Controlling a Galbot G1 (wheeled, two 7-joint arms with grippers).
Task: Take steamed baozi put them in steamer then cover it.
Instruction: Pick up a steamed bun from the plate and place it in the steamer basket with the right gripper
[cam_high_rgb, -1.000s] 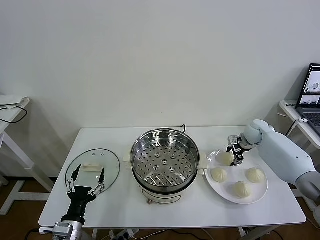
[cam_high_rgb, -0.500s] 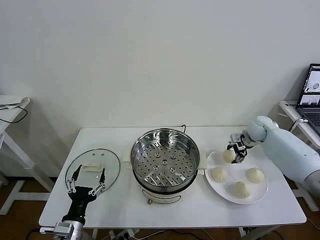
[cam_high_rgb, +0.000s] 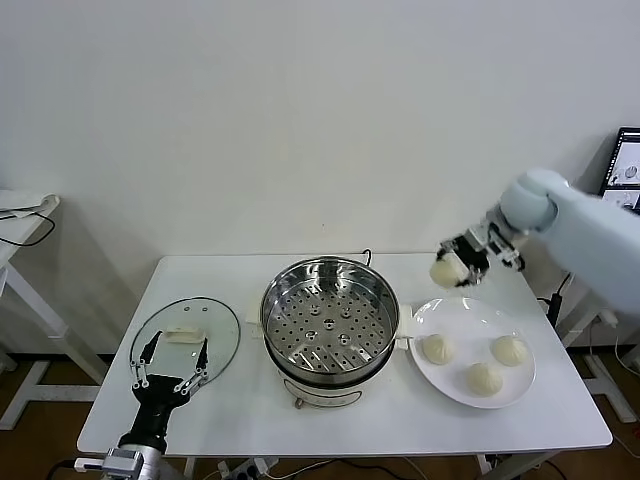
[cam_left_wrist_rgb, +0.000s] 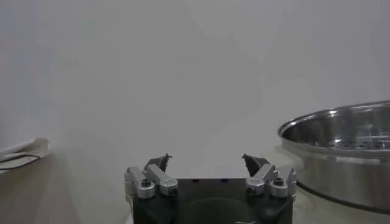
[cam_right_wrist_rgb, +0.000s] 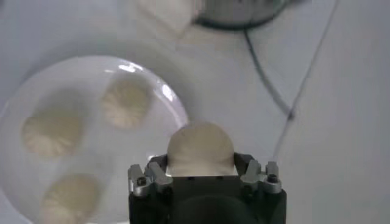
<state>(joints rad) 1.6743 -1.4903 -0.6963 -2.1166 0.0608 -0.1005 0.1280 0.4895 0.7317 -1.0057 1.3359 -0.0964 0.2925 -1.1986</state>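
My right gripper (cam_high_rgb: 455, 262) is shut on one steamed baozi (cam_high_rgb: 446, 270), held in the air above the left side of the white plate; the wrist view shows the bun (cam_right_wrist_rgb: 200, 149) between the fingers. Three more baozi (cam_high_rgb: 437, 349) (cam_high_rgb: 509, 350) (cam_high_rgb: 484, 378) lie on the plate (cam_high_rgb: 455, 315). The steamer (cam_high_rgb: 330, 318) stands open at the table's middle with a bare perforated tray. The glass cover (cam_high_rgb: 186, 338) lies flat on the table at the left. My left gripper (cam_high_rgb: 174, 362) is open and empty over the cover's near edge.
The white table (cam_high_rgb: 300, 425) stands against a white wall. A laptop (cam_high_rgb: 627, 172) sits on a side table at the far right. Another small table (cam_high_rgb: 20, 215) stands at the far left. A black cable (cam_right_wrist_rgb: 268, 79) runs behind the steamer.
My right gripper has lifted one baozi off the plate and carried it up and slightly left toward the steamer. The left arm has not moved.
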